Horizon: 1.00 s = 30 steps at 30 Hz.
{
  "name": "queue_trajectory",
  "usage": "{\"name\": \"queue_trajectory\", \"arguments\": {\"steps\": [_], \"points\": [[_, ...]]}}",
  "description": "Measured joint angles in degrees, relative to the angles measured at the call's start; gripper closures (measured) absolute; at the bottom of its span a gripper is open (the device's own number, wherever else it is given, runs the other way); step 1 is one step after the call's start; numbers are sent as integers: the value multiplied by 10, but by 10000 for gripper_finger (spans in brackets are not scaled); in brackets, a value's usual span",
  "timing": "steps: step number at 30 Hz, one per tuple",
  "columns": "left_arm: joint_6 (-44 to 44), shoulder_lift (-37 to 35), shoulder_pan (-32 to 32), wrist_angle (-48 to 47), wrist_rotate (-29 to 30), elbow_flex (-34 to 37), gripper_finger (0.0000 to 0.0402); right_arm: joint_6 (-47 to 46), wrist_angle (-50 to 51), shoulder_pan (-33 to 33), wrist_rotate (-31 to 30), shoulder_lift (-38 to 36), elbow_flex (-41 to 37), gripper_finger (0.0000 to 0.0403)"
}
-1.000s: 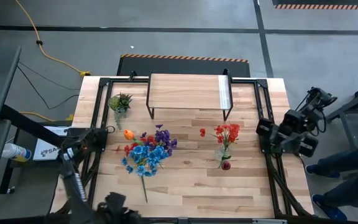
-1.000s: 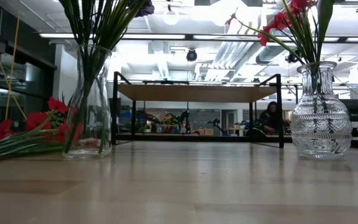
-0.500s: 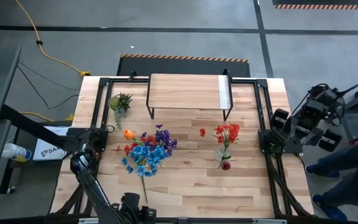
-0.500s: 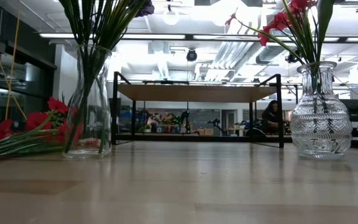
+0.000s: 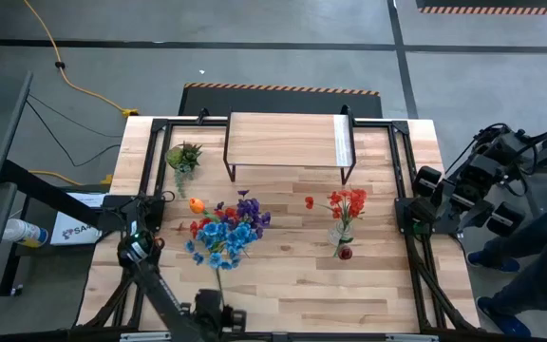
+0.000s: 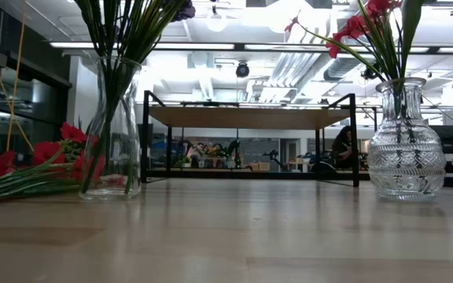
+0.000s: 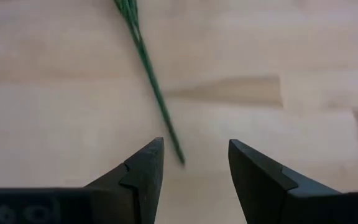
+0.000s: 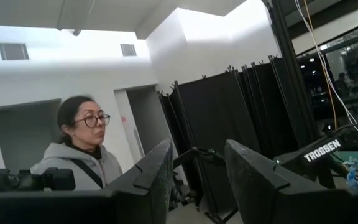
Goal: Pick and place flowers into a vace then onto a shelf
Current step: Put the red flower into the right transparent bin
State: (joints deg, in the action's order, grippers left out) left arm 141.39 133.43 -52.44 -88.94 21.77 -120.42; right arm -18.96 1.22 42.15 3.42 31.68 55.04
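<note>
A bunch of flowers (image 5: 226,231) with blue, red, purple and orange blooms sits mid-table. In the low view some stand in a tall clear vase (image 6: 113,134) and red ones (image 6: 30,169) lie beside it. One long green stem (image 7: 148,68) lies flat on the wood, pointing at the near edge. My left gripper (image 7: 194,165) hovers open over that stem's free end (image 7: 180,158), at the near edge (image 5: 218,306). A cut-glass vase (image 6: 406,145) holds red flowers (image 5: 347,202). The shelf (image 5: 288,141) stands at the far edge. My right gripper (image 8: 197,152) is open, raised beyond the table's right edge.
A small spiky green plant (image 5: 183,156) lies left of the shelf. One red bloom (image 5: 309,201) leans out of the cut-glass vase on its stem. Bare wood spreads along the near edge (image 5: 349,294). A person (image 8: 82,149) stands in the room beyond the right arm.
My left gripper has swung along the near edge toward the table's right and sunk toward the lying stem's end. My right arm has risen and tipped its gripper upward, drawing away from the table's right edge. Flowers, vases and shelf have kept still.
</note>
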Motion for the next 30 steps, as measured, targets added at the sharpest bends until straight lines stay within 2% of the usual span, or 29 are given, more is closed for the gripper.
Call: {"name": "queue_trajectory", "arguments": {"steps": [7, 13, 30], "points": [[-12, 0, 30, 34, -4, 46, 190, -3, -3, 0, 0, 10, 4, 265], [-14, 0, 29, 43, -21, 68, 190, -4, -13, 0, 0, 9, 5, 265], [-21, -1, 42, 32, -66, 90, 190, -18, -29, 0, -8, 9, 5, 265]]}}
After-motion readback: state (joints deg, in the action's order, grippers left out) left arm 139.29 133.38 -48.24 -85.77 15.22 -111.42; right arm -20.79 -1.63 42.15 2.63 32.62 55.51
